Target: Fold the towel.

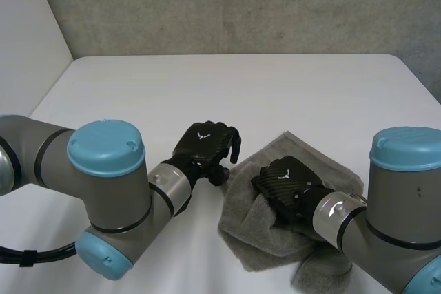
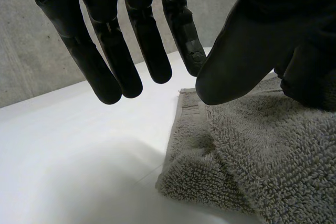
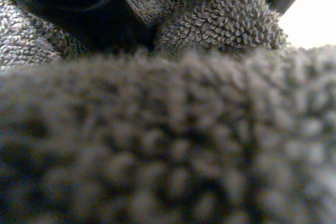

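The grey towel [image 1: 242,224] was bunched under the right hand [image 1: 281,182], which was seemingly closed on a fold near its middle; the left hand [image 1: 205,144] was held nearly closed just beside the towel's edge, fingers [image 2: 113,61] curled above the table [image 1: 207,87].

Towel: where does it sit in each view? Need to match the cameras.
Head view: towel lies crumpled before the right arm, under the right hand; the left hand is nearly closed beside its edge.
Left wrist view: towel beside the left hand's fingertips.
Right wrist view: towel up close, a fold pinched in the right hand.
Shared landmark: the right hand, in head and right wrist views.
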You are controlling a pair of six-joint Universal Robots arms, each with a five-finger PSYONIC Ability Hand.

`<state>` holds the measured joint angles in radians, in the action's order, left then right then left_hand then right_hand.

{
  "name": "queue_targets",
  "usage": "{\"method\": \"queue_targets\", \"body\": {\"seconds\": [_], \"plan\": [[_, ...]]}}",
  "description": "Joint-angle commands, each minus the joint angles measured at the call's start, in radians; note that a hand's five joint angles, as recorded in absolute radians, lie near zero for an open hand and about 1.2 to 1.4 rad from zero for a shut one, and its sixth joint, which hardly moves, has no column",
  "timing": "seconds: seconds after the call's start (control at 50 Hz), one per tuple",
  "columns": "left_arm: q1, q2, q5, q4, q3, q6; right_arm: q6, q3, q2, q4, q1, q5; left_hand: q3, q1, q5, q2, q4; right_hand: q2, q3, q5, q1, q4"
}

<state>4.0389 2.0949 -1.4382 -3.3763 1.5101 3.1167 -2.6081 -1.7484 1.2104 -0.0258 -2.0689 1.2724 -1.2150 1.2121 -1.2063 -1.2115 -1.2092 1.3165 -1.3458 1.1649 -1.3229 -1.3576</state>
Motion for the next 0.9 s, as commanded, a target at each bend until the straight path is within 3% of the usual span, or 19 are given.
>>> {"method": "queue_targets", "body": {"seconds": [0.02, 0.3, 0.52, 0.62, 0.74, 0.9], "plan": [[0.000, 0.011, -0.008, -0.040, 0.012, 0.023, -0.064, 0.017, -0.046, 0.017, -0.033, 0.004, 0.174, -0.171, 0.339, 0.170, 0.168, 0.066, -0.037, 0.043, -0.060, -0.025], [0.011, 0.011, -0.013, -0.040, 0.012, 0.017, -0.060, 0.024, -0.058, 0.020, -0.034, -0.019, 0.174, -0.171, 0.339, 0.170, 0.168, 0.069, -0.040, 0.046, -0.063, -0.028], [0.068, -0.087, -0.014, -0.038, -0.022, -0.067, -0.158, 0.035, 0.063, -0.039, -0.016, 0.002, 0.194, -0.191, 0.360, 0.191, 0.188, 0.075, -0.046, 0.052, -0.069, -0.034], [0.120, -0.150, -0.014, -0.035, -0.044, -0.112, -0.222, 0.038, 0.138, -0.060, -0.025, 0.053, 0.191, -0.188, 0.357, 0.188, 0.185, 0.080, -0.050, 0.057, -0.073, -0.039], [0.178, -0.214, -0.011, -0.006, -0.068, -0.139, -0.259, 0.063, 0.213, -0.140, -0.025, 0.177, 0.194, -0.191, 0.360, 0.191, 0.188, 0.080, -0.050, 0.057, -0.073, -0.039], [0.196, -0.231, -0.013, 0.029, -0.117, -0.164, -0.300, 0.343, 0.193, -0.071, -0.077, 0.252, 0.191, -0.188, 0.357, 0.188, 0.185, 0.080, -0.050, 0.057, -0.073, -0.039]]}}
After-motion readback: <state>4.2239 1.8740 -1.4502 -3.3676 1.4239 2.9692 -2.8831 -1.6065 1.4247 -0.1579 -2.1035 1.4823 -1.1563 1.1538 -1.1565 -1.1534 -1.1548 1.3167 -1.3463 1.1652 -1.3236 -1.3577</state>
